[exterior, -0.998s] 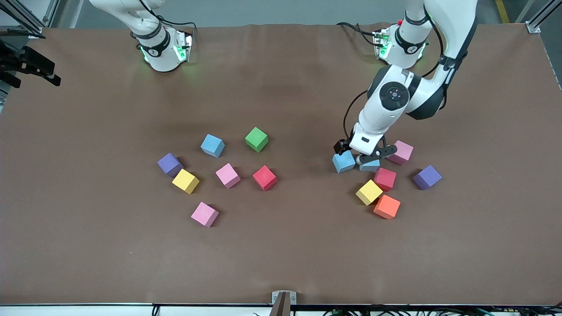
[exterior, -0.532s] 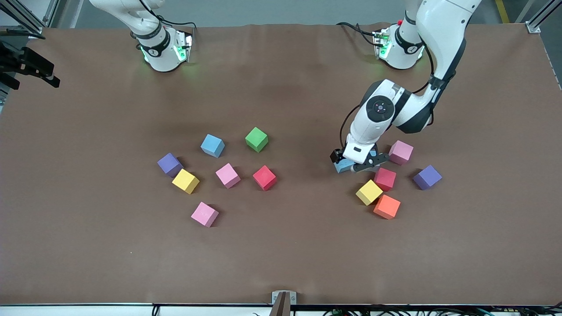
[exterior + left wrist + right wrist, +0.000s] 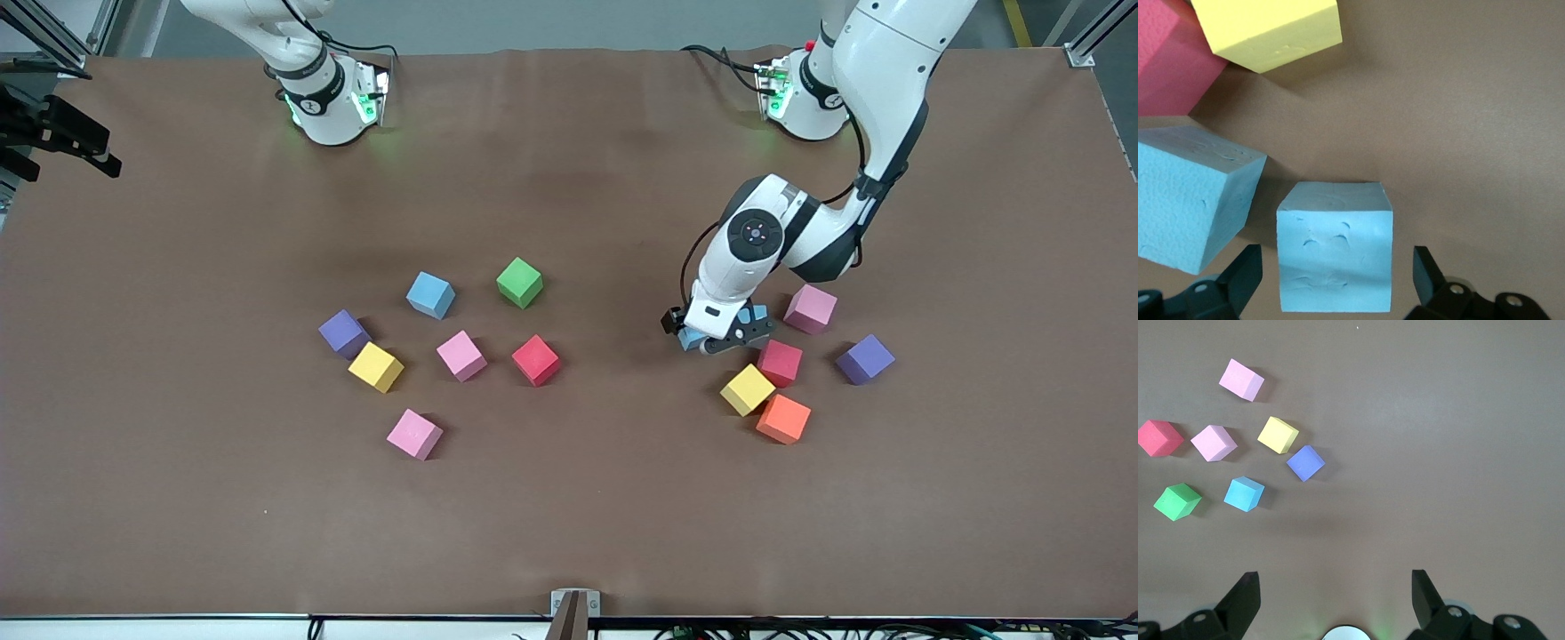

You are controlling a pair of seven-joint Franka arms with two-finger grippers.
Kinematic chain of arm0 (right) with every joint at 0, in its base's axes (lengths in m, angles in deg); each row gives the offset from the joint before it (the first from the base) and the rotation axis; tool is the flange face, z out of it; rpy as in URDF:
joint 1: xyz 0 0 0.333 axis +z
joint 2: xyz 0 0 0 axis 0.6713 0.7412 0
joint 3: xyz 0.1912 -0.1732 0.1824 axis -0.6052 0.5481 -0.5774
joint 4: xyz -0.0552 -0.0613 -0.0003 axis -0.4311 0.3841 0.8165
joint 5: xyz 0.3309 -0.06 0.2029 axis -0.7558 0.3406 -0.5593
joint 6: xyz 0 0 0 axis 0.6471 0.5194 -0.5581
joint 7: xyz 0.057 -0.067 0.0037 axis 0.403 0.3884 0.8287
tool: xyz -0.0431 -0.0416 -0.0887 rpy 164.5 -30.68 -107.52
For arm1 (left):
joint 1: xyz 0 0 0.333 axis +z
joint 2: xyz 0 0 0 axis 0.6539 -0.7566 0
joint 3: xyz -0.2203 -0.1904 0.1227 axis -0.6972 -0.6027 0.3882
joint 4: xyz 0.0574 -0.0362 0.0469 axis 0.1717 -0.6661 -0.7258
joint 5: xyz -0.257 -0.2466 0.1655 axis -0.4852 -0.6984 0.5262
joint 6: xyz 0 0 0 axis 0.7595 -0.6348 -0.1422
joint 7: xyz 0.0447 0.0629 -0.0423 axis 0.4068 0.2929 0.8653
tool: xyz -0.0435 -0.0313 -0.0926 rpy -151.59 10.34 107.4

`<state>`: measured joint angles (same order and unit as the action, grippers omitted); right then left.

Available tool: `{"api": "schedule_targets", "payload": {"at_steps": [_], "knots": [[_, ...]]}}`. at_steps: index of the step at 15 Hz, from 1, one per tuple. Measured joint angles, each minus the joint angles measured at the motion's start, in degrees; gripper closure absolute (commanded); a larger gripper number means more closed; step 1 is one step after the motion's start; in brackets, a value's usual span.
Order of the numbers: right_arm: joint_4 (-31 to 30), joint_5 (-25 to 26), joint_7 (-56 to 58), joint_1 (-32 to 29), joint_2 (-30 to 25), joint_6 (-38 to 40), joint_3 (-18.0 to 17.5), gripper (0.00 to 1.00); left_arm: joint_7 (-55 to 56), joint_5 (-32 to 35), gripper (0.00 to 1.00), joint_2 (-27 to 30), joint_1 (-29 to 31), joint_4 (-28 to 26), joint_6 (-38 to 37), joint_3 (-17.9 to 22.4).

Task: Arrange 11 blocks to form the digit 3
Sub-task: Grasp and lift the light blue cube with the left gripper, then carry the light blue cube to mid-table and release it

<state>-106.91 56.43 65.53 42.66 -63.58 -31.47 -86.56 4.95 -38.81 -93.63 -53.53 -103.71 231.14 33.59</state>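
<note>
While the right arm waits high near its own base, its gripper (image 3: 1335, 600) spread wide and empty, the left gripper (image 3: 717, 333) is down at the table (image 3: 569, 533), among the blocks at the left arm's end. Its fingers (image 3: 1245, 277) stand wide apart on either side of a light blue block (image 3: 1335, 247), with a gap on each side, so nothing is gripped. A second light blue block (image 3: 1191, 197) sits just beside the first, close to one finger. Near them lie a red block (image 3: 780, 363) and a yellow block (image 3: 747, 389), touching or nearly so, with an orange block (image 3: 783, 419) at the yellow one's lower corner, nearer the front edge. A pink block (image 3: 810, 308) and a purple block (image 3: 865, 359) lie toward the left arm's edge of the table.

Toward the right arm's end, a looser group sits mid-table: green (image 3: 519, 282), light blue (image 3: 430, 294), purple (image 3: 343, 333), yellow (image 3: 375, 367), pink (image 3: 461, 356), red (image 3: 536, 360), and another pink (image 3: 414, 435) nearest the front edge. All blocks are scattered; no digit 3 is formed.
</note>
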Motion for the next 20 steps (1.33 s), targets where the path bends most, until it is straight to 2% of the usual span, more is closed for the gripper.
{"api": "schedule_targets", "payload": {"at_steps": [3,6,12,20], "knots": [[0.00,0.06,0.19,0.00,0.00,0.06,-0.05,0.00,0.31,0.42,0.43,-0.58,-0.13,0.50,0.00,0.00],[-0.01,0.32,1.04,0.00,0.00,0.13,-0.06,0.00,1.75,1.21,0.58,-0.96,-0.64,1.20,-0.17,0.01],[-0.04,0.34,1.20,0.00,0.00,0.80,-0.06,0.00,2.27,3.00,0.58,-0.89,-3.79,2.86,-0.82,-0.18],[-0.08,0.36,1.20,0.00,0.00,1.18,-0.05,0.00,6.41,3.05,0.58,1.03,-19.55,3.57,-4.18,-1.60]]}}
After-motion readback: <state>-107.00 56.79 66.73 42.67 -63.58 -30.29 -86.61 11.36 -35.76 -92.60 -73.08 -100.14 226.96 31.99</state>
